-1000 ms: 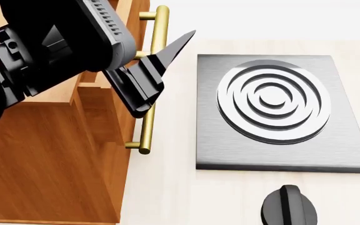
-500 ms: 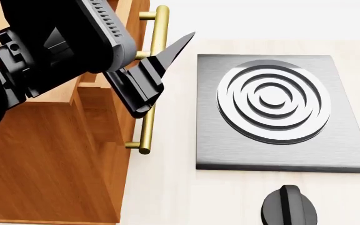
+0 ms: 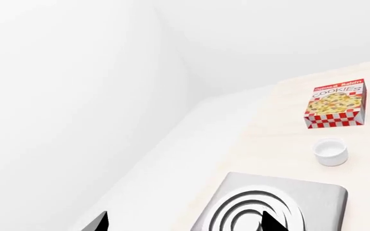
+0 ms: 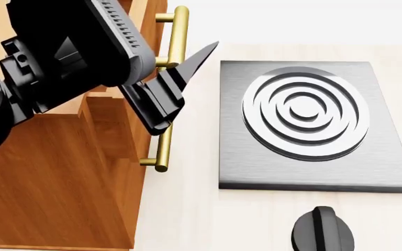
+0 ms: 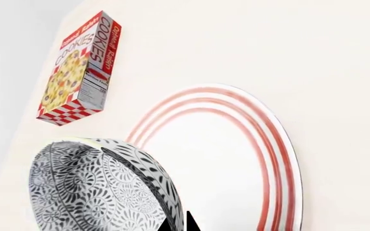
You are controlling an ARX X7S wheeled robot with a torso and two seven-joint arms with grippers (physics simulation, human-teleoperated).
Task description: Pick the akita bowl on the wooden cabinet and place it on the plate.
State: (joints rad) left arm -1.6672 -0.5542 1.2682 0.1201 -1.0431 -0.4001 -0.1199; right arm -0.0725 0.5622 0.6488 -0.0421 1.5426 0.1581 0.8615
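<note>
While the right tool (image 5: 176, 226) pinches the bowl (image 5: 101, 190) by its rim just beside the plate (image 5: 236, 159), the stiff, breakable, probably slick bowl needs gentle lowering.

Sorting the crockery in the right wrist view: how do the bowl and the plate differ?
The bowl is deep and covered in a dense black-and-white pattern; the plate is flat and plain white with red rings near its rim. The plate spans far wider than the bowl. The bowl fills the foreground, overlapping the plate's edge in this view; whether they touch is unclear. Both are round.
</note>
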